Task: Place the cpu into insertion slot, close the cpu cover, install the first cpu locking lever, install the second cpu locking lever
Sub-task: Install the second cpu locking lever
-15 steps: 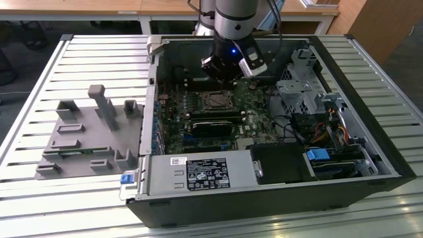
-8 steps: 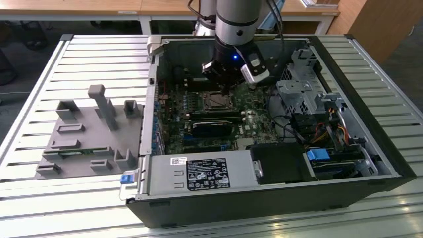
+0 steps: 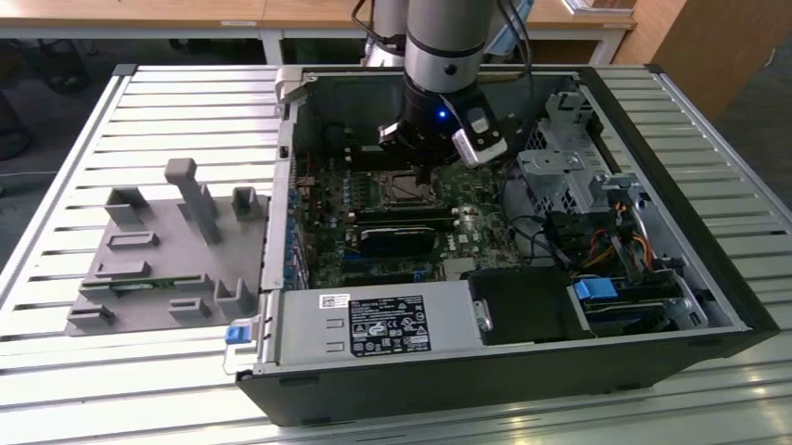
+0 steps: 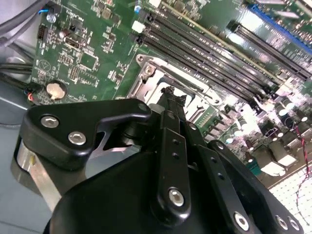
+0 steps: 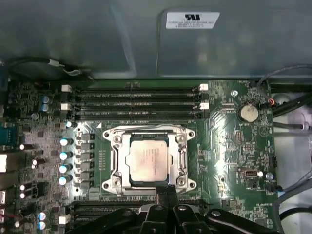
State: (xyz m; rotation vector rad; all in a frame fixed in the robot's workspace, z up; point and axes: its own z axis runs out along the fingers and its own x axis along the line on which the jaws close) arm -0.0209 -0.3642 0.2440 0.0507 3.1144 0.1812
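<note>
Slatted counter (image 3: 148,111) holds our open computer case (image 3: 693,278). We see the cpu (image 5: 149,158) lying in the slot (image 5: 115,165) with the cover (image 5: 181,161) down. Our fingers (image 5: 167,191), pressed together, hover at its edge. We should push gently and straight.

Insertion slot (image 4: 161,80) half hidden behind gripper (image 4: 168,92); fingers closed.

white sticker (image 5: 192,20) on grey case wall, black label (image 3: 389,325) on power supply, print on both illegible
</note>
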